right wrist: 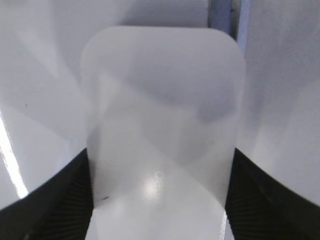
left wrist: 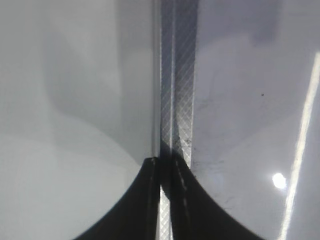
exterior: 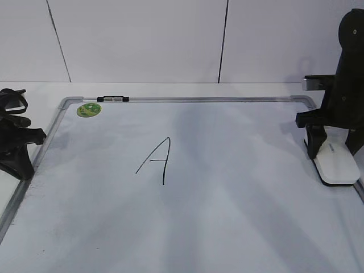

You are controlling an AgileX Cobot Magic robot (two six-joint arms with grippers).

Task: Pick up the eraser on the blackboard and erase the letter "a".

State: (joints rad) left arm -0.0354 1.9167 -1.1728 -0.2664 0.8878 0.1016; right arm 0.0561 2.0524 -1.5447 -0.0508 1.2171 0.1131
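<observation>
The eraser [exterior: 338, 165] is a white rounded block lying at the right edge of the blackboard [exterior: 239, 222]. My right gripper [exterior: 316, 135] stands over its far end. In the right wrist view the two black fingers [right wrist: 160, 205] press against both long sides of the eraser [right wrist: 162, 115]. My left gripper [exterior: 20, 151] is shut and empty over the board's left metal frame [left wrist: 179, 75], as the left wrist view [left wrist: 167, 172] shows. No small lowercase "a" shows in any view. Only a tall angular capital "A" [exterior: 156, 161] is drawn mid-board.
A green round sticker [exterior: 89, 109] sits in the board's far left corner. A small dark clip [exterior: 112, 99] sits on the top frame. A white panelled wall stands behind the board. The table shows beyond the left frame [left wrist: 75, 100].
</observation>
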